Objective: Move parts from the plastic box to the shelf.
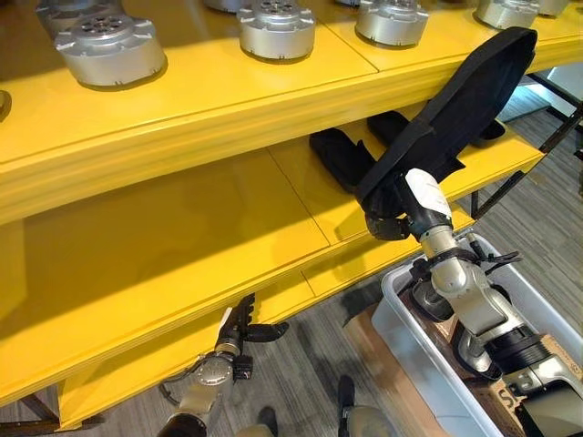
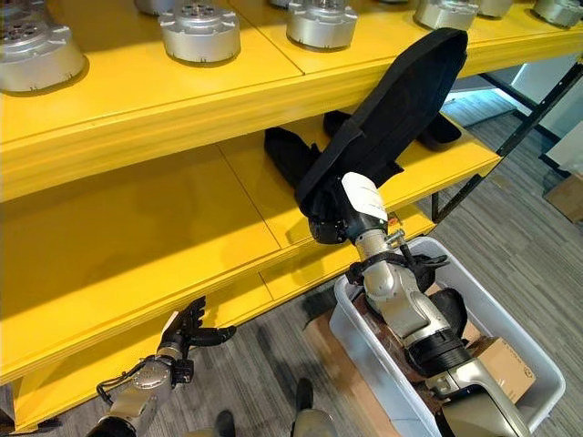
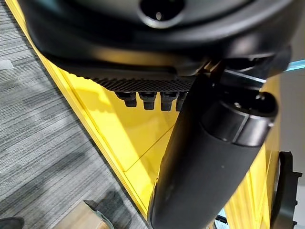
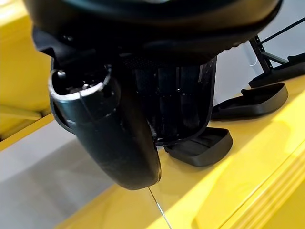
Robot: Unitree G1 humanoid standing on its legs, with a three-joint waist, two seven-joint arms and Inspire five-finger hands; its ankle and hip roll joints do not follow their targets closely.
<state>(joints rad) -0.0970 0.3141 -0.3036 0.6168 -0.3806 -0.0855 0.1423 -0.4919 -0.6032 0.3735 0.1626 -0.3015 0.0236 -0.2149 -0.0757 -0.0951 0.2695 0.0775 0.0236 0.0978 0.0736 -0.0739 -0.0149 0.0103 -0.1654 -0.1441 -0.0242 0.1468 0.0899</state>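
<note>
My right hand (image 1: pixel 399 215) is shut on the lower end of a long black part (image 1: pixel 466 96). The part slants up across the front of the yellow shelf (image 1: pixel 182 237), its top end reaching the upper board. In the right wrist view the thumb (image 4: pixel 110 138) and curled fingers (image 4: pixel 174 102) close round it. Three more black parts (image 1: pixel 339 157) lie on the middle board behind it, two of them black parts (image 4: pixel 200 145) seen past the fingers. The clear plastic box (image 1: pixel 397 314) stands on the floor under my right arm. My left hand (image 1: pixel 239 328) hangs open, low by the shelf's front edge.
Round silver parts (image 1: pixel 109 47) stand in a row on the top board. A cardboard box (image 2: pixel 506 364) sits in the plastic box. The left half of the middle board is bare. A dark metal frame (image 2: pixel 510 137) stands to the right of the shelf.
</note>
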